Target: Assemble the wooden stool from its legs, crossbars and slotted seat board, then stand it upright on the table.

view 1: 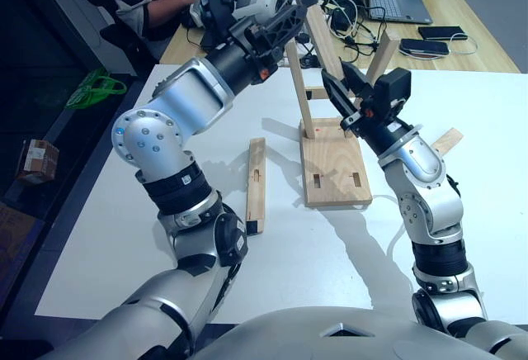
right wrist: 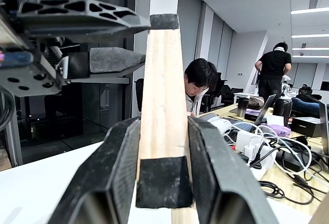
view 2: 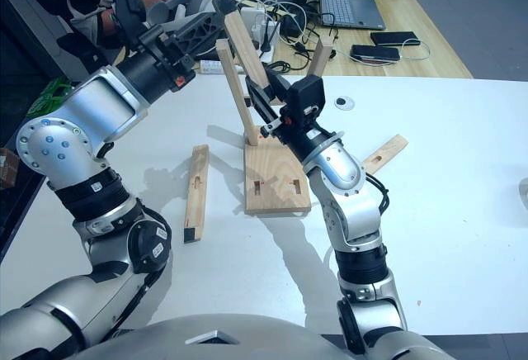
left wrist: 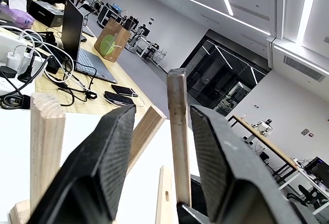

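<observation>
Stood roughly midway: pale wooden legs [view 1: 302,87] raised off the flat slotted seat board [view 1: 334,180] on the white desk [view 1: 495,170], right claw [right wrist: 163,124] clenched on a crossbar, left claw [left wrist: 164,112] released around its top end, two loose wooden bars [view 1: 256,180] unfitted, stool not yet upright.

You're in an open-plan robotics lab: white table [view 1: 495,211], long wooden desk [view 1: 487,50] behind it with laptops [view 1: 396,1], tangled cables [view 1: 351,26] and phones [view 1: 441,32], ceiling strip lights [left wrist: 303,13] overhead.
</observation>
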You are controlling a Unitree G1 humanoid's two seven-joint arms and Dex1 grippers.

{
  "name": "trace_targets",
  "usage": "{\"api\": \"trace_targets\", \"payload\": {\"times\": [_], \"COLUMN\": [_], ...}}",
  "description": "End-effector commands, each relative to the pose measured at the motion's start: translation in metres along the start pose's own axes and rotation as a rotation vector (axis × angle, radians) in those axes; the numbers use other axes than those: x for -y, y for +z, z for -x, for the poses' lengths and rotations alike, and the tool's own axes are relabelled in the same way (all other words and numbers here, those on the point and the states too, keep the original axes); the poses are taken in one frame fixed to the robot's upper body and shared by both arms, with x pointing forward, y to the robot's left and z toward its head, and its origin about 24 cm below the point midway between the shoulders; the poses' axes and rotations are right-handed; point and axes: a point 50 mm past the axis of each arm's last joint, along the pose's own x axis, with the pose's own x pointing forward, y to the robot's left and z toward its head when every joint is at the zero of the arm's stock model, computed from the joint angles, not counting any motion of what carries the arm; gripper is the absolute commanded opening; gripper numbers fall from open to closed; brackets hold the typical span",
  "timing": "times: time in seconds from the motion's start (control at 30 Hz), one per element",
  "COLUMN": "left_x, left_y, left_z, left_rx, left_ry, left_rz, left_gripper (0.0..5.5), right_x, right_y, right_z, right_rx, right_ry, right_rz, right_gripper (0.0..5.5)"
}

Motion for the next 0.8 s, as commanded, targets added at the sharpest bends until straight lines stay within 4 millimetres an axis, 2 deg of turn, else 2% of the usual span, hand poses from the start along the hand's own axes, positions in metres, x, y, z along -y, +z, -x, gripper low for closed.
{"api": "trace_targets", "payload": {"times": [0.03, 0.63, 0.8], "left_x": [0.005, 0.009, 0.006], "left_y": [-0.001, -0.005, -0.008], "left_z": [-0.002, -0.001, 0.000], "left_rx": [-0.018, -0.032, -0.043], "left_ry": [-0.024, -0.077, -0.052], "left_rz": [0.017, 0.085, 0.029], "left_gripper": [1.97, 1.97, 1.87], "right_x": [-0.001, -0.011, -0.012], "right_y": [0.001, 0.004, 0.004], "right_z": [-0.002, -0.006, -0.007], "right_rx": [0.013, 0.036, 0.038], "right_ry": [0.001, 0.069, 0.078], "right_rz": [0.003, -0.039, -0.046], "right_gripper": [1.28, 1.28, 1.28]}}
